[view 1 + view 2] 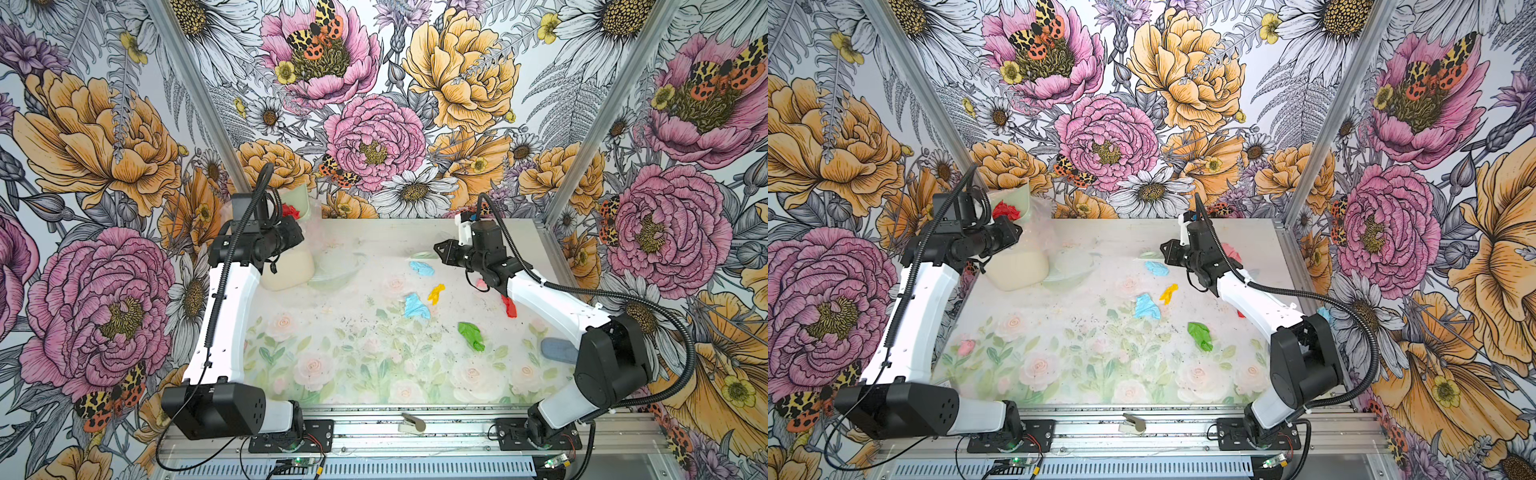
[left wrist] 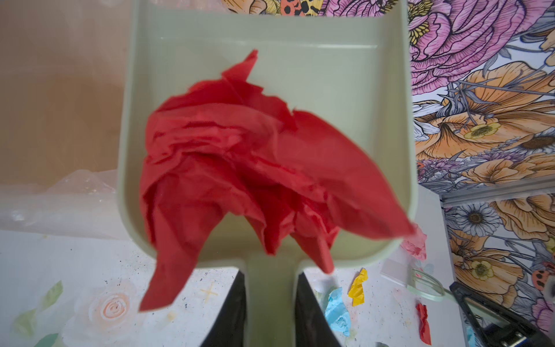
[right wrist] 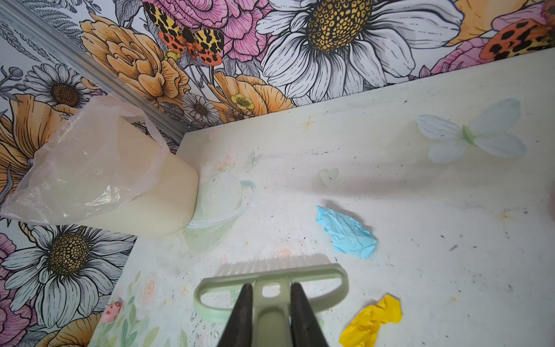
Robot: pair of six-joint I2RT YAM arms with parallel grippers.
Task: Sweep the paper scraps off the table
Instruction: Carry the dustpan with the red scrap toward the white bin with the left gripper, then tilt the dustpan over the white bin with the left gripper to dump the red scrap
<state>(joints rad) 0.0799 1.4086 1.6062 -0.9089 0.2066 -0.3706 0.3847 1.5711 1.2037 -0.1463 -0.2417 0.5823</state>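
Note:
My left gripper [image 2: 271,274] is shut on the handle of the pale green dustpan [image 2: 330,90]. The dustpan [image 1: 300,198] is held up at the back left, above the bin. A red paper scrap [image 2: 240,168] lies in it and hangs over the rim at the handle end. My right gripper [image 3: 271,287] is shut on the pale green brush [image 3: 318,272], high over the table [image 1: 332,365] at the back right. Loose paper scraps lie near it: light blue [image 1: 422,268], light blue [image 1: 415,306], yellow [image 1: 436,293], green [image 1: 471,336], red [image 1: 509,306] and pink [image 1: 481,284].
A cream bin [image 1: 286,270] with a clear plastic liner [image 3: 90,168] stands at the back left, under my left wrist. A grey-blue lump [image 1: 559,349] lies by the right arm's elbow. A small clip [image 1: 411,423] rests on the front rail. Flowered walls close three sides.

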